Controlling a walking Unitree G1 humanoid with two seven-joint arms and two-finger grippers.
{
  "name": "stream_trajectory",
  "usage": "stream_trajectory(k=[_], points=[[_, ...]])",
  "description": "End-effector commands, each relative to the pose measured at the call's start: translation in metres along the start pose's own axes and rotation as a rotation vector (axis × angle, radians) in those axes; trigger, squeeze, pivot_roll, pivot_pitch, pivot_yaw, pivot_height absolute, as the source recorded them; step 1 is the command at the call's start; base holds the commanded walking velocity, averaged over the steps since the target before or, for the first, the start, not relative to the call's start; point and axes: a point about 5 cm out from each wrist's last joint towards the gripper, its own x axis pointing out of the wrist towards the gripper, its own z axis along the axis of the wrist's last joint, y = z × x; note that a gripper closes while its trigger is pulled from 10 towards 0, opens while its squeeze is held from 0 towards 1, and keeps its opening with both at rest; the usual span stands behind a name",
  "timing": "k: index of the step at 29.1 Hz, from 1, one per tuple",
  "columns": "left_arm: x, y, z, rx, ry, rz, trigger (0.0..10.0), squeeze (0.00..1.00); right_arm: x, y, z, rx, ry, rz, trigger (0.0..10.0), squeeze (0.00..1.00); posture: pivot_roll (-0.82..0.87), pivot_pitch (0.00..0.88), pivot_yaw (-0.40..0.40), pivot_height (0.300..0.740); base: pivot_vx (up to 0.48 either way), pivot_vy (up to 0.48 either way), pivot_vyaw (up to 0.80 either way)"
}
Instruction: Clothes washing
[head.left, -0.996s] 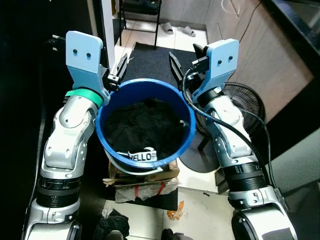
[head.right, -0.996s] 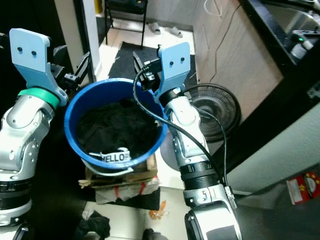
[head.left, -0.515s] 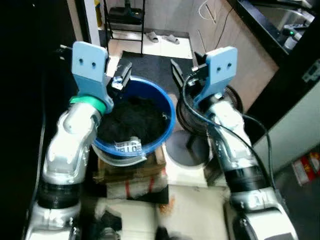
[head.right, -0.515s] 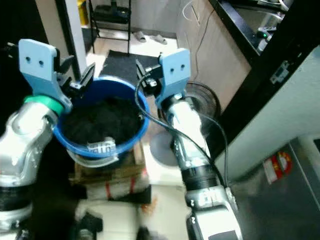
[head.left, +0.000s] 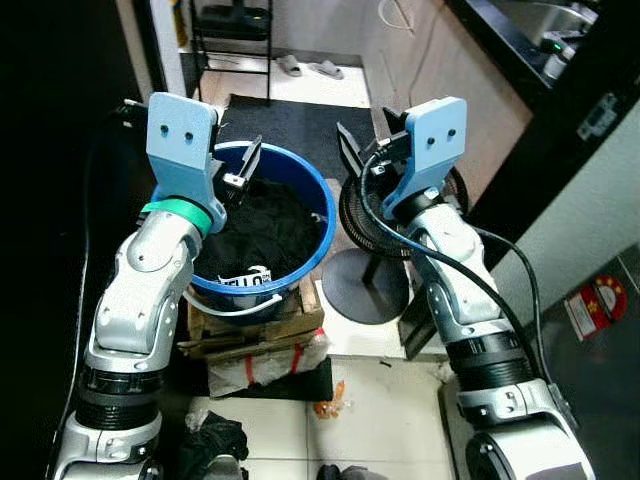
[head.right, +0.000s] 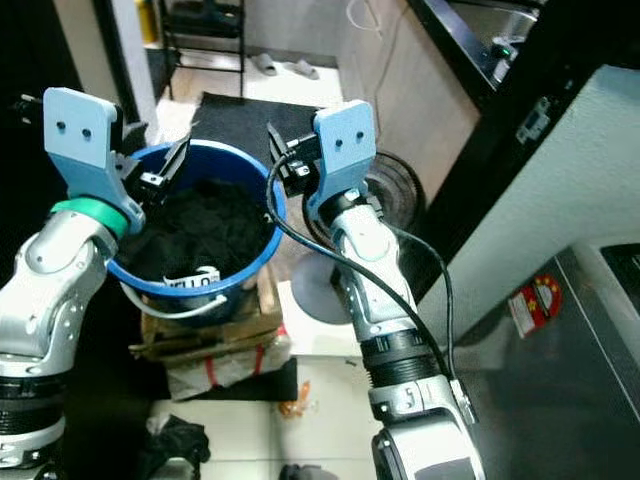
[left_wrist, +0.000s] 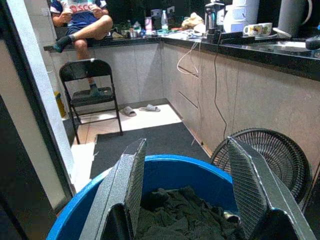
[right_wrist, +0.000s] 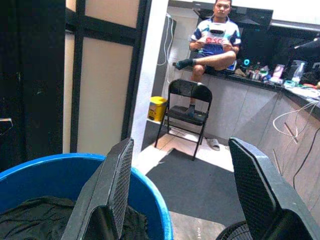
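One blue bucket (head.left: 262, 232) of dark clothes (head.left: 268, 228) sits left of centre on a cardboard box (head.left: 255, 322), beside a floor fan (head.left: 372, 228). My left hand (head.left: 243, 172) and right hand (head.left: 350, 160) flank its rim, both spread wide, holding nothing. I'd close evenly on opposite rim edges.

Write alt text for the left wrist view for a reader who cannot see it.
The left gripper, its fingers spread open, hangs over a blue bucket of dark clothes. Beyond stand a floor fan, a black folding chair and a person sitting on the counter.
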Motion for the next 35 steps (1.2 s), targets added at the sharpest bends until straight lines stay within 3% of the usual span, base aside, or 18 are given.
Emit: stream_trajectory(k=[1, 11, 35], points=[[0.0005, 0.0003, 0.0007, 0.01, -0.008, 0.009, 10.0, 0.0, -0.0013, -0.0016, -0.0019, 0.004, 0.0, -0.009, 10.0, 0.0, 0.09, 0.079, -0.053, 0.74, 0.0, 0.0, 0.0], [0.001, 0.0023, 0.0027, 0.015, -0.026, 0.021, 10.0, 0.0, -0.0011, -0.0004, -0.0021, 0.006, -0.001, -0.002, 10.0, 0.0, 0.09, 0.075, -0.055, 0.74, 0.032, 0.0, 0.0], [0.0025, 0.0043, 0.0029, 0.022, -0.031, 0.035, 10.0, 0.0, -0.0003, 0.0006, -0.0012, 0.001, -0.008, 0.007, 10.0, 0.0, 0.09, 0.061, -0.056, 0.74, 0.476, 0.0, 0.0]])
